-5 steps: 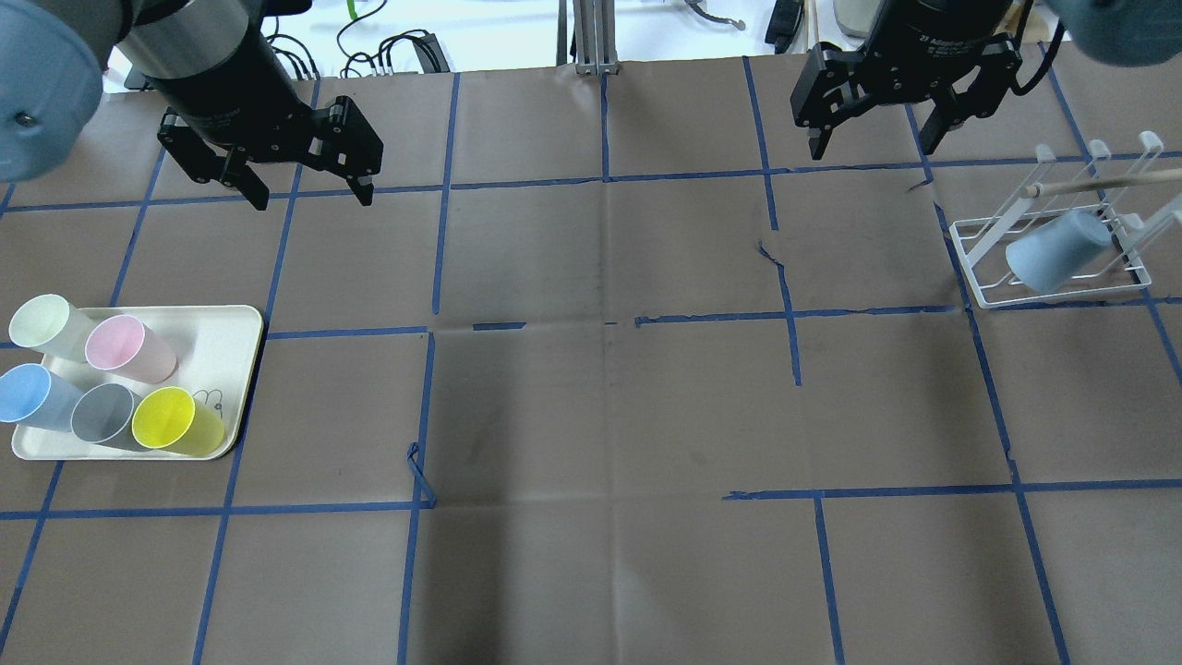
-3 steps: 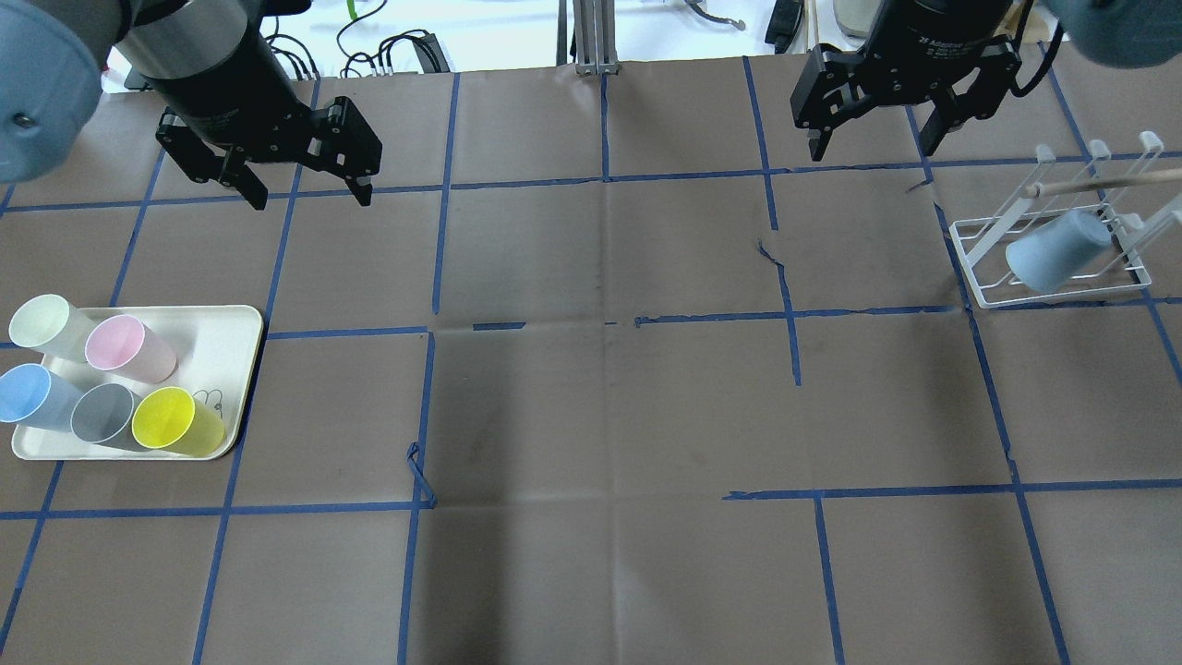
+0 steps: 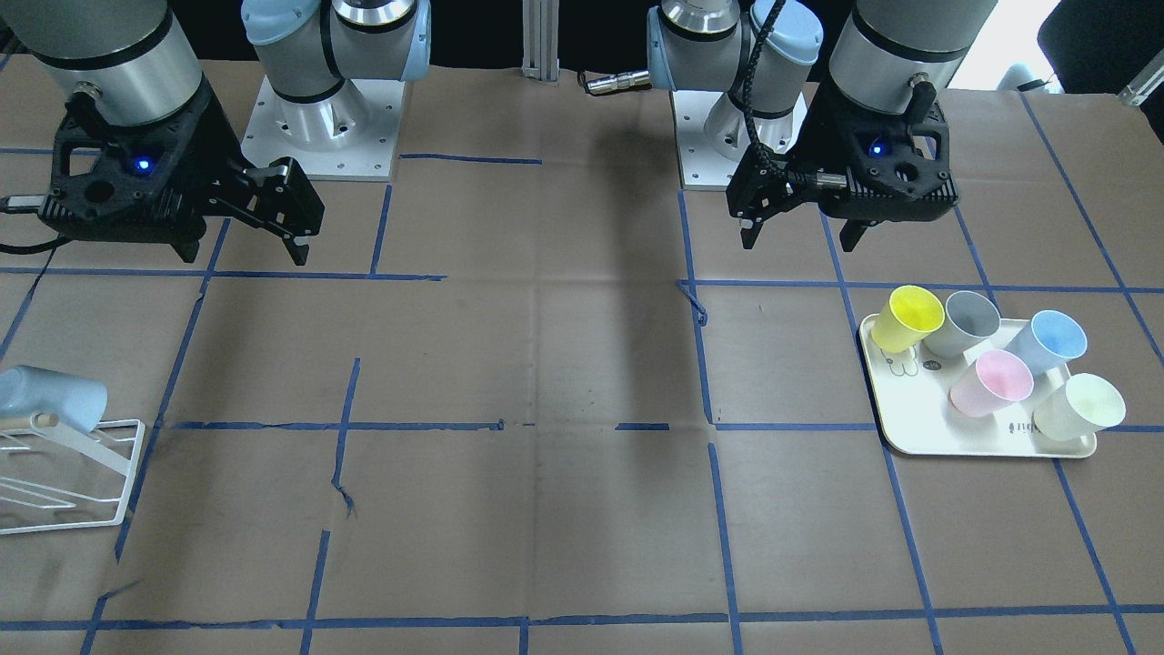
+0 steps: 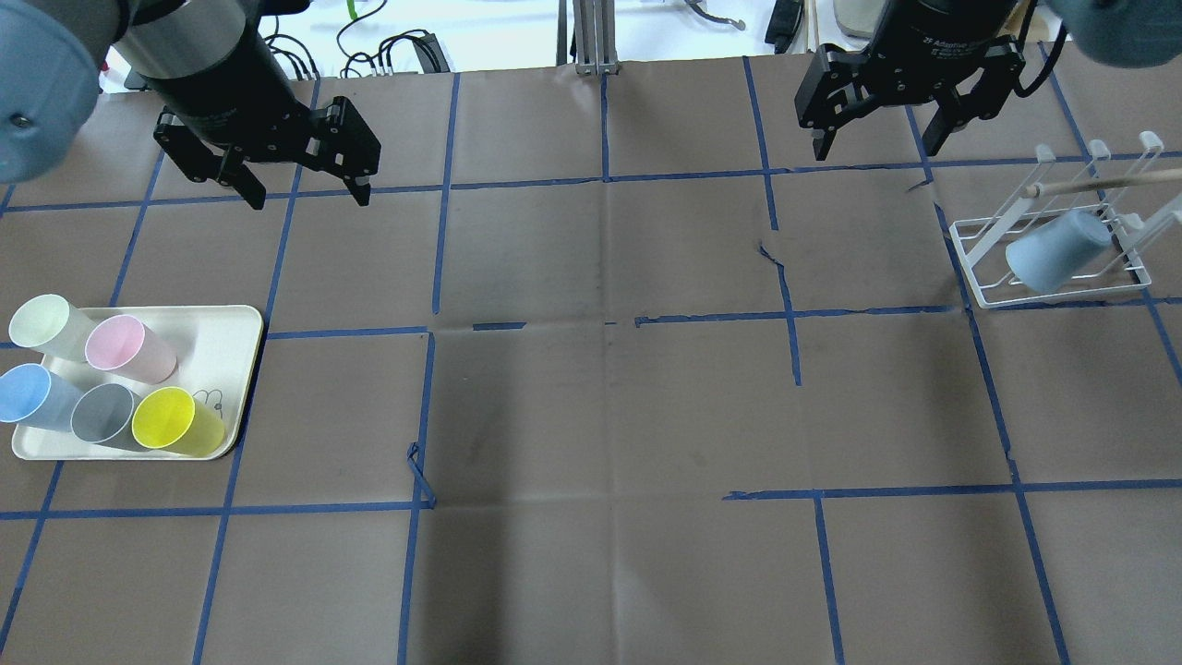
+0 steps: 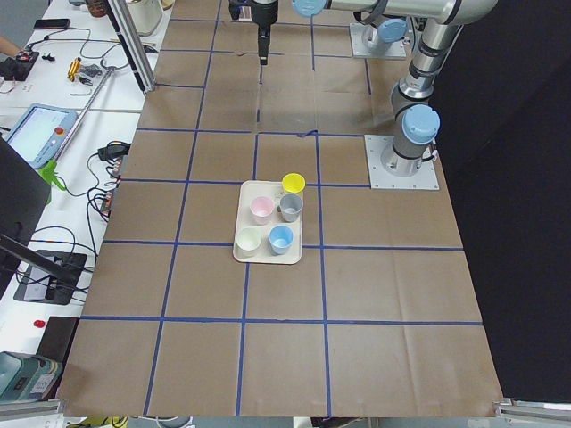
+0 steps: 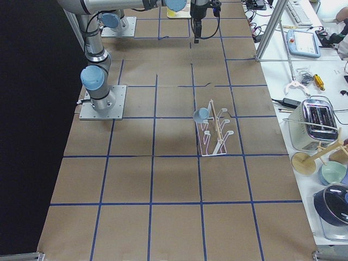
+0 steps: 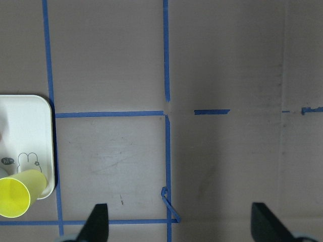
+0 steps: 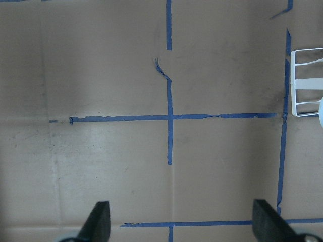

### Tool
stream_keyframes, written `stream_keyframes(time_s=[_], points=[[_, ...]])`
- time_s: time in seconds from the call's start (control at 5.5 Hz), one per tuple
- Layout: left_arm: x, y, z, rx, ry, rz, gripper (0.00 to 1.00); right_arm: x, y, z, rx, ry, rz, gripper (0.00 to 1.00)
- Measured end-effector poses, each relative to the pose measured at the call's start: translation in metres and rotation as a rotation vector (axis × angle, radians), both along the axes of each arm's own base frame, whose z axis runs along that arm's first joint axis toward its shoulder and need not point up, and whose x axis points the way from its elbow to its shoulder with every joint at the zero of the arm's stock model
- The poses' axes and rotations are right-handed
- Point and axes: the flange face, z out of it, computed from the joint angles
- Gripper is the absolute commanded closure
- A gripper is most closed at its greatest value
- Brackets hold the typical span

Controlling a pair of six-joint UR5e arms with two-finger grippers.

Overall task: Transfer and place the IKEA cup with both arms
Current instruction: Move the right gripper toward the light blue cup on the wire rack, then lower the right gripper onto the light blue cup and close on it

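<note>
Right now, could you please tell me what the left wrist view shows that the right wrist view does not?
Only the left wrist view: a corner of the tray with the yellow cup on it, at its left edge. Only the right wrist view: a corner of the white rack, at its right edge. Both: the brown table with blue tape lines, and that arm's own claw, open and empty: left claw, right claw.
</note>
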Motion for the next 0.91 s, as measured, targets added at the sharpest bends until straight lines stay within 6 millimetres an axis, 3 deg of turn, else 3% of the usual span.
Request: stream_keyframes(time_s=[0.18, 0.36, 0.91], points=[[0.0, 0.0, 0.0, 0.001, 0.001, -0.002, 0.01, -0.025, -0.007, -0.002, 0.003, 0.0, -0.003, 0.0], [0.0, 0.0, -0.001, 0.003, 0.001, -0.003, 0.01, -0.068, -0.02, -0.007, -0.003, 0.001, 0.012, 0.0], [0.0, 0.0, -0.001, 0.005, 0.001, -0.003, 0.01, -0.235, -0.049, -0.037, -0.023, 0.021, 0.127, 0.0]])
